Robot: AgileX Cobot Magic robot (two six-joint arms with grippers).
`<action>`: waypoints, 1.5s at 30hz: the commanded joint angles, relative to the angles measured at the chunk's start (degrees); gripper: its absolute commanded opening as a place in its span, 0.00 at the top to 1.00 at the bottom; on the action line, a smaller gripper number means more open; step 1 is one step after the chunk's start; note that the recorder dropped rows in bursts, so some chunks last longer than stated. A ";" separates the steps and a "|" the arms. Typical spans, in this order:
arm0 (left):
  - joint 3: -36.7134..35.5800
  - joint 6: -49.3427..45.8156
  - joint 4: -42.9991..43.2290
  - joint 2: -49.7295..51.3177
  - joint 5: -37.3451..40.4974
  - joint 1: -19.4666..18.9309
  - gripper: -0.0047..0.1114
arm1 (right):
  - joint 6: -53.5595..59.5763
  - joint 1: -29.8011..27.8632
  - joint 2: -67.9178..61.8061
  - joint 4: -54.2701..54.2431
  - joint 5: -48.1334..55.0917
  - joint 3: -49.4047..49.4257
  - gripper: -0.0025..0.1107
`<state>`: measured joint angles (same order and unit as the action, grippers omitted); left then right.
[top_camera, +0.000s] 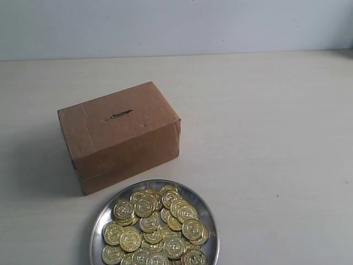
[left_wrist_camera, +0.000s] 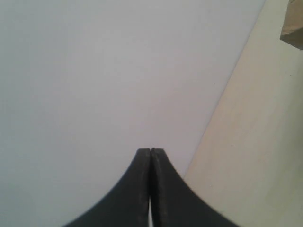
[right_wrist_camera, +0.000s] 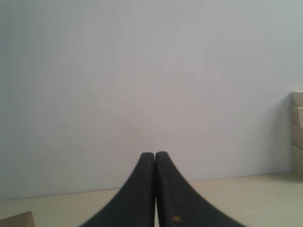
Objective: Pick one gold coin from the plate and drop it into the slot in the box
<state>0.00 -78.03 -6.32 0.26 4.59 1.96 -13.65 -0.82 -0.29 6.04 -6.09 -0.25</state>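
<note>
A brown cardboard box (top_camera: 118,135) stands on the pale table left of centre, with a thin dark slot (top_camera: 119,115) in its top face. In front of it a round silver plate (top_camera: 207,216) holds a heap of several gold coins (top_camera: 154,229). Neither arm shows in the exterior view. My left gripper (left_wrist_camera: 150,150) is shut, its black fingers pressed together with nothing between them, facing a white wall. My right gripper (right_wrist_camera: 155,153) is likewise shut and empty, aimed at the wall above the table.
A corner of the box (left_wrist_camera: 292,28) shows in the left wrist view and another brown corner (right_wrist_camera: 18,221) in the right wrist view. A stack of pale blocks (right_wrist_camera: 297,137) stands at the edge of the right wrist view. The white wall (top_camera: 176,25) bounds the table at the back.
</note>
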 commanded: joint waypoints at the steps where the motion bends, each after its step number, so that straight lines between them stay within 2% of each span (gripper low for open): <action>1: 0.00 0.42 -0.04 -0.26 0.38 0.33 0.96 | 0.15 -0.20 0.29 0.37 0.08 0.25 0.98; 7: 0.00 0.42 -0.04 -0.26 1.08 -0.44 0.96 | 0.15 -1.37 0.29 0.36 0.06 0.25 0.98; 15: 0.00 0.42 -0.04 -0.26 1.08 -3.88 0.96 | 0.15 -1.99 0.29 0.36 0.06 0.25 0.98; 33: 0.00 0.42 -0.04 -0.26 1.08 -3.97 0.96 | 0.15 -1.99 0.29 0.36 0.06 0.25 0.98; 36: 0.00 0.42 -0.04 -0.26 1.38 -3.97 0.96 | 0.15 -1.99 0.29 0.36 3.54 0.25 0.98; 42: 0.00 1.19 -0.50 -0.26 7.06 -3.97 0.96 | 0.15 -1.99 0.29 -0.01 10.85 0.25 0.98; 45: 0.00 8.25 -3.37 -0.26 8.74 -3.97 0.96 | 0.15 -1.99 0.29 -0.01 11.76 0.25 0.98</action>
<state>0.01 -75.76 -6.74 0.26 11.60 -1.81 -13.65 -2.52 -0.29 5.93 4.29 -0.25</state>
